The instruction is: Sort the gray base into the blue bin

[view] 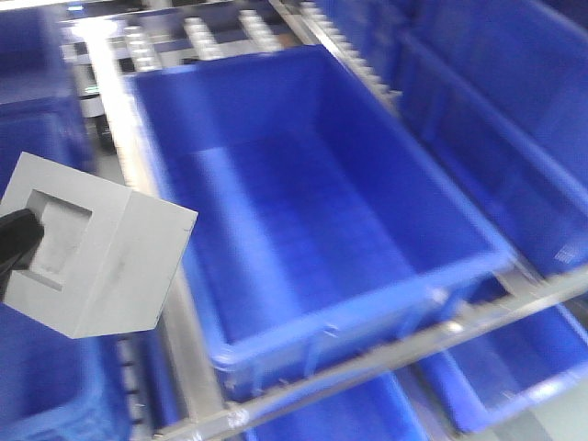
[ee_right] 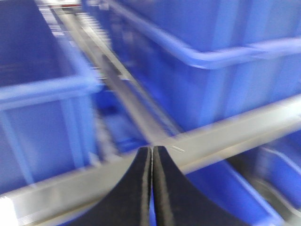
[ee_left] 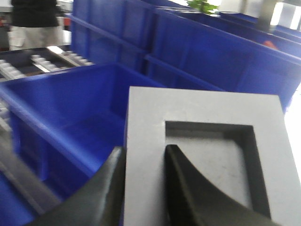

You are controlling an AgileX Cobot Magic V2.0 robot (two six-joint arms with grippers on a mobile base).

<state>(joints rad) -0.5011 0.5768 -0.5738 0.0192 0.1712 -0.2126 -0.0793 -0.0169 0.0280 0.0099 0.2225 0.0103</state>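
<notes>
Currently, the left gripper [ee_left: 146, 157] pinches one wall of the gray base [view: 96, 248]: one black finger [ee_left: 188, 188] sits inside the square recess, the other presses on the outer side. The block is held in the air, tilted, with the recessed face turned toward the gripper. It hangs just beside the left rim of the blue bin [view: 367, 322], over the metal frame rail [view: 188, 358], and touches neither. A roller conveyor [view: 202, 37] runs behind the bin. The right gripper [ee_right: 151, 157] has its jaws pressed together on nothing, above a metal crossbar [ee_right: 225, 136] between crates. A person [ee_left: 33, 19] stands in the background.
</notes>
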